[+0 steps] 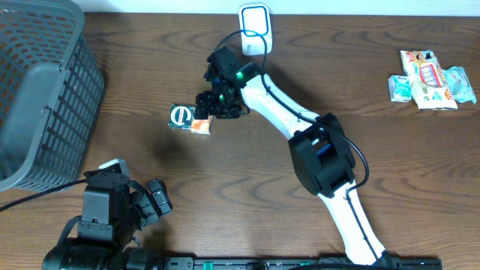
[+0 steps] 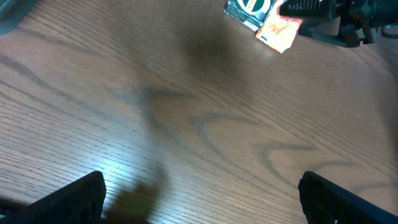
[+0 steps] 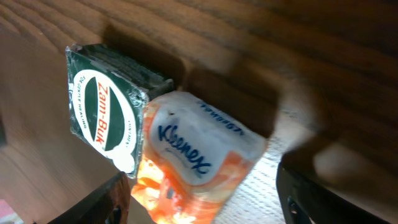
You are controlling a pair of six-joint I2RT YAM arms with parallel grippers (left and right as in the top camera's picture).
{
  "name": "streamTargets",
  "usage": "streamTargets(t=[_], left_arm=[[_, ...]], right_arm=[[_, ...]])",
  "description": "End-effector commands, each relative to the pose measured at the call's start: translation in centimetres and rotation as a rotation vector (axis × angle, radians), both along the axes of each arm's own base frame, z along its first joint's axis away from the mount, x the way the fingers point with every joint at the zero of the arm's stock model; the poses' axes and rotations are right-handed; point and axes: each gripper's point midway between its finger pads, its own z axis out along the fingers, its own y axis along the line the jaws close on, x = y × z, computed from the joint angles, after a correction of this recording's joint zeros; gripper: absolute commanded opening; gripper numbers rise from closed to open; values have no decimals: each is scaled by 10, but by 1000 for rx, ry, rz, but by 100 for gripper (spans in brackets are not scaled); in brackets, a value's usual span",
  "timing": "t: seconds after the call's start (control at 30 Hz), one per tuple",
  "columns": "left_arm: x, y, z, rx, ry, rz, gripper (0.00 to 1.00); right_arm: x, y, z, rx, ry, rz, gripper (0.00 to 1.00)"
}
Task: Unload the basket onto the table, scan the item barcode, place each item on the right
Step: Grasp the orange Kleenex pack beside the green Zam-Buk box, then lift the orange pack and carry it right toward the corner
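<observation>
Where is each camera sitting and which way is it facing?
Overhead: above the table, looking down on left arm, right arm, Zam-Buk box, Kleenex pack.
Left wrist: on left arm, facing across the table; left gripper at bottom corners.
Right wrist: close above box and pack; right gripper at lower corners.
All three share box and pack.

Grey basket (image 1: 45,90): cut off by the overhead view's left and top edges; wrapped packets (image 1: 431,79) at far right, print too small to read. Left gripper (image 2: 202,196): only the finger ends show, cropped by its wrist view's lower edge, and the Zam-Buk box (image 2: 249,9) is clipped by that view's top edge. Right gripper (image 3: 205,193): fingers (image 3: 323,186) blurred and cut by the lower edge, as is the Kleenex pack (image 3: 193,162) between them; contact cannot be told, possibly a slight gap on one side.
</observation>
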Motion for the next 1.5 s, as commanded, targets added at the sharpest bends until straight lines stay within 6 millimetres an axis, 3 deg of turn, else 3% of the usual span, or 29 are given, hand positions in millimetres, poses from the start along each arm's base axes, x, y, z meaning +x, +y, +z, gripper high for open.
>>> streamTargets(t=[0.0,0.1,0.27,0.6,0.7,0.8,0.97,1.0,1.27,1.47], left_arm=[[-1,2,0,9,-1,6,98],[-1,2,0,9,-1,6,98],[-1,2,0,9,-1,6,98],[-1,2,0,9,-1,6,98],[-1,2,0,9,-1,6,98],[-1,2,0,9,-1,6,98],[-1,2,0,9,-1,6,98],[-1,2,0,9,-1,6,98],[-1,2,0,9,-1,6,98],[-1,2,0,9,-1,6,98]], right_arm=[[-5,5,-11,-32,3,-8,66],[-5,2,-22,-67,9,-37,56],[-1,-2,-24,-77,8,-50,40],[-2,-4,-37,-93,-12,-42,39],[-4,-6,-46,-95,-6,-50,34],[-2,-10,-48,-97,-3,-57,26],[1,-14,-45,-71,17,-58,1],[1,-14,-44,-55,26,-49,1],[-7,-7,-4,258,130,111,1],[-16,-17,50,631,158,302,1]])
